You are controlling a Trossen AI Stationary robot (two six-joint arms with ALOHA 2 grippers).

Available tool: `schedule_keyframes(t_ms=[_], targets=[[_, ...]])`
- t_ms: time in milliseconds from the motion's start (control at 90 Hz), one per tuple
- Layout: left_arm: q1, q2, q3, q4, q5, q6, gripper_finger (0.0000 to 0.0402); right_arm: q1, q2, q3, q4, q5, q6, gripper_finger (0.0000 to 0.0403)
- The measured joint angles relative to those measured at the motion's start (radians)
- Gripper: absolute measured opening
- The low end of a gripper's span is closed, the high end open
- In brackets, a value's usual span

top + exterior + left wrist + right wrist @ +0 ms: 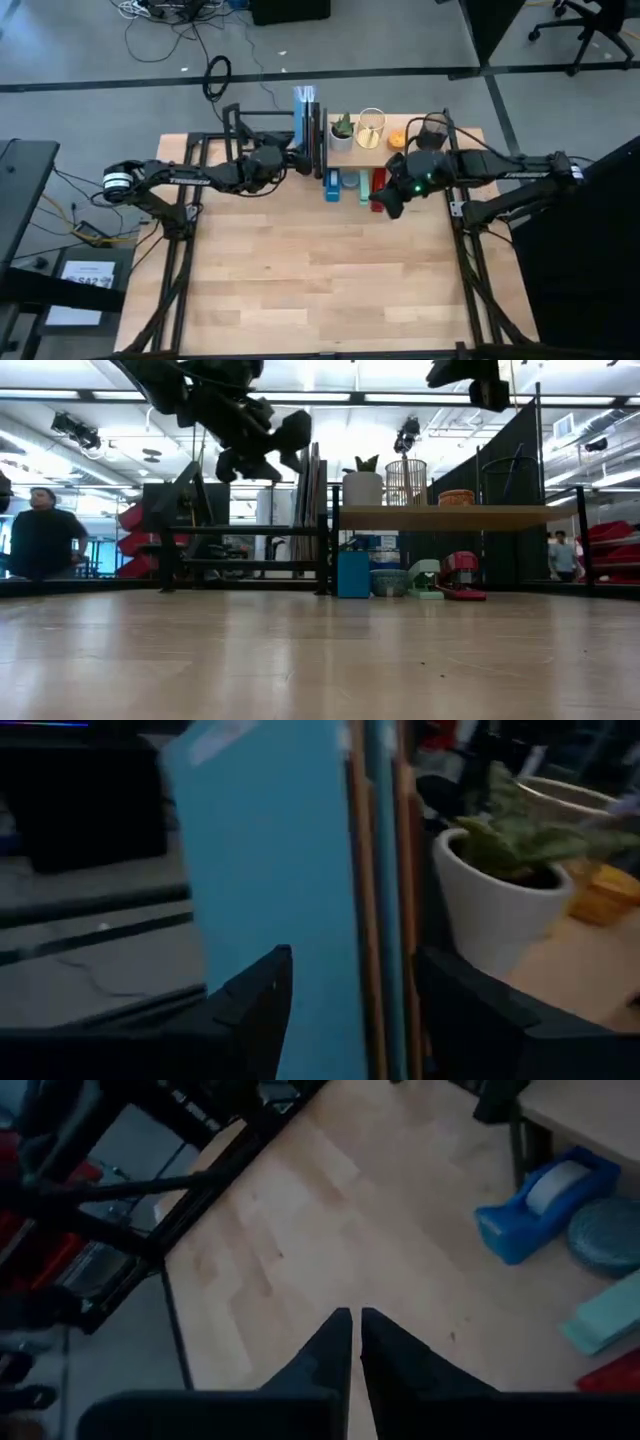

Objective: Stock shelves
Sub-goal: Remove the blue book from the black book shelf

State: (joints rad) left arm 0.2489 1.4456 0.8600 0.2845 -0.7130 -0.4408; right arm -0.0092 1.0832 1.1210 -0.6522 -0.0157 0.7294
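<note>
Left gripper [345,1010] at the black rack's [235,125] right end, fingers apart astride upright blue books [290,870], long axis vertical, beside the wooden shelf [400,155]. Right gripper [355,1342] pinched together, empty, hovering farther off.

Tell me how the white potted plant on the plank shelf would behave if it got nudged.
The potted plant looks like rigid ceramic, so probably heavy for its size and breakable. Its pot seems wider at the rim than lower down, so it may tip rather than slide. It stands near the wooden plank shelf's end, beside the upright books.
</note>
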Motion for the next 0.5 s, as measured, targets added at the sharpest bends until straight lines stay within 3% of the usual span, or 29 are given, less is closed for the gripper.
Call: schedule_keyframes(t_ms=[178, 500], targets=[[0.000, 0.023, 0.000, -0.010, -0.018, -0.042, 0.0188, -0.046, 0.000, 0.000, 0.000, -0.063, -0.043, 0.0001], [0.003, 0.035, 0.001, -0.021, -0.036, -0.065, 0.0188, -0.078, 0.000, 0.000, -0.005, -0.087, -0.060, 0.0002]])
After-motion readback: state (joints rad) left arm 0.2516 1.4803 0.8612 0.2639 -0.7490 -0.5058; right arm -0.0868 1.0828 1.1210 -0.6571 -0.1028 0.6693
